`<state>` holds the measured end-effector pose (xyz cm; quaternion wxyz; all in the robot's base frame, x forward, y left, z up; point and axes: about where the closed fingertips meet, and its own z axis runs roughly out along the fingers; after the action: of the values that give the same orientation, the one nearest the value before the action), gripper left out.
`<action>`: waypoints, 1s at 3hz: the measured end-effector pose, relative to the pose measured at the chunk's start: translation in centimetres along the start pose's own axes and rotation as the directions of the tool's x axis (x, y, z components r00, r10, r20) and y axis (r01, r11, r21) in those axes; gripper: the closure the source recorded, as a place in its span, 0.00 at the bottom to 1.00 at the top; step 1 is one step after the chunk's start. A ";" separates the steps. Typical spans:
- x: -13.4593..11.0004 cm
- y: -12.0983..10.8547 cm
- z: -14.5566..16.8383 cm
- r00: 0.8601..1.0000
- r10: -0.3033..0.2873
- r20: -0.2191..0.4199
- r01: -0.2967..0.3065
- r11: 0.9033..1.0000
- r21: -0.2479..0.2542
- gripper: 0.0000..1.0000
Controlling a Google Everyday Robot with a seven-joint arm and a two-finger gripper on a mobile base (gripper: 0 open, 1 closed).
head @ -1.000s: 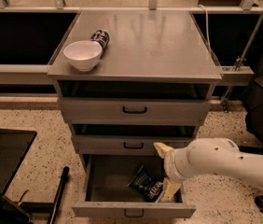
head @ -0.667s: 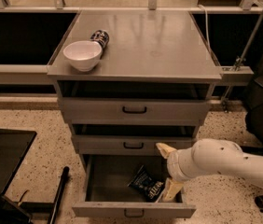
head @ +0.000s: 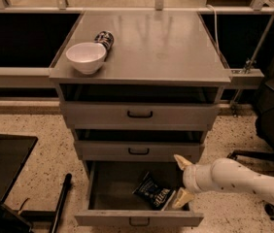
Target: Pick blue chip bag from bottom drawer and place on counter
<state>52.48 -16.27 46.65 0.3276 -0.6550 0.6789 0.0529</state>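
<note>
The bottom drawer (head: pixel 103 219) of the grey 3-drawer cabinet is pulled out, its front panel nearest the camera and its interior open to view. The blue chip bag (head: pixel 152 192) lies on the drawer floor, towards the right and close to the front panel. It is dark, crinkled and tilted, with white lettering facing up.

The gripper (head: pixel 181 179) is at the drawer's right side, at the end of a white arm (head: pixel 244 178) that comes in from the lower right. Its 2 pale fingers are spread apart and hold nothing. 1 tip (head: pixel 179 160) points up near the bottom edge of the middle drawer (head: pixel 108 150), and the other (head: pixel 183 198) reaches down into the drawer, just beside the bag's right edge. Whether that lower finger touches the bag cannot be told.

The middle drawer and the top drawer (head: pixel 93 114) above it are both pushed in, each with a small dark handle.

On the counter (head: pixel 166 42), at the front left corner, stands a white bowl (head: pixel 85 57), upright. Right behind it, a dark patterned can (head: pixel 104 39) lies on its side — touching the bowl or very nearly so. The rest of the grey top shows faint reflections.

On the speckled floor (head: pixel 44 164) to the left are a flat black panel (head: pixel 6 164) and a black rod (head: pixel 61 203).
</note>
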 end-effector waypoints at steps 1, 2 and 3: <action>2.6 0.4 4.6 0.998 0.062 0.024 -0.063 0.998 0.008 0.00; 3.6 1.1 11.8 0.994 0.104 0.027 -0.103 0.994 -0.018 0.00; 3.6 1.1 11.8 0.994 0.104 0.027 -0.103 0.994 -0.018 0.00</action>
<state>56.17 -13.29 35.26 0.3284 -0.6208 0.7069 0.0844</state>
